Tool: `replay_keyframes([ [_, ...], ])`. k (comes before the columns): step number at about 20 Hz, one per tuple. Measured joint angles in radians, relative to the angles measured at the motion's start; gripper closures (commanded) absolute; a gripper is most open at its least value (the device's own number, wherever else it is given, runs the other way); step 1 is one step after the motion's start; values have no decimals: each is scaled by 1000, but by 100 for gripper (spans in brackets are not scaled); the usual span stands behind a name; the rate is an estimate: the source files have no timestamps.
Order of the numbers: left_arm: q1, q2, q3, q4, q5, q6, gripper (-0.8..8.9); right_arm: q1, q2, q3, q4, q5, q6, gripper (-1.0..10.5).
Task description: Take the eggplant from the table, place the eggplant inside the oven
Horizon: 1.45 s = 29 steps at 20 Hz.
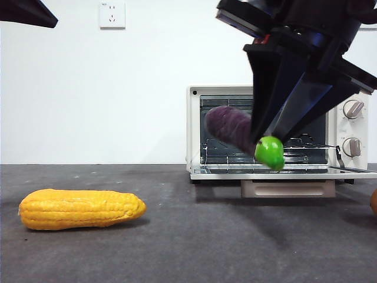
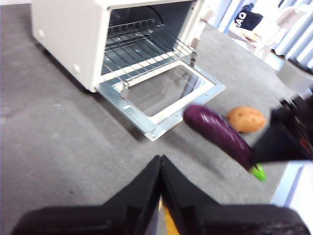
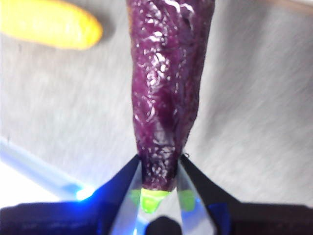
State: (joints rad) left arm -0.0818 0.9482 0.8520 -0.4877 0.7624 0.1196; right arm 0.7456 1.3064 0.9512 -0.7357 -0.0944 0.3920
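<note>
The dark purple eggplant (image 1: 230,127) hangs in the air in front of the open oven (image 1: 194,130), its green stem cap lowest and nearest me. My right gripper (image 1: 270,141) comes down from the upper right and is shut on the eggplant (image 3: 166,88) at its stem end. The oven door (image 1: 283,172) lies flat open, with the wire rack showing inside. In the left wrist view the eggplant (image 2: 220,132) floats above the table just off the door's corner. My left gripper (image 2: 161,164) is shut with nothing in it, well back from the oven (image 2: 63,34).
A yellow corn cob (image 1: 82,209) lies on the grey table (image 1: 206,236) at the front left. A brown potato (image 2: 246,119) sits on the table beyond the eggplant, near the oven door. The left arm shows only as a black tip (image 1: 26,13) at the top left.
</note>
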Motion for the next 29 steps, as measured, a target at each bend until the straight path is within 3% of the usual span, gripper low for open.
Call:
replay_keyframes([
  [3,-17,0,0,0,0,0,819,-98,3,24,24,-63,-19,959],
  [7,-39,0,0,0,0,0,819,-285,50,40,97,-226,-26,959],
  [11,-58,0,0,0,0,0,819,-400,137,70,164,-290,-25,959],
  [16,-67,0,0,-8,0,0,819,-469,280,179,223,-296,-10,959],
  [23,-70,0,0,-23,0,0,819,-498,418,331,317,-291,80,959],
  [29,-71,0,0,-23,-1,0,819,-503,435,349,374,-146,149,942],
])
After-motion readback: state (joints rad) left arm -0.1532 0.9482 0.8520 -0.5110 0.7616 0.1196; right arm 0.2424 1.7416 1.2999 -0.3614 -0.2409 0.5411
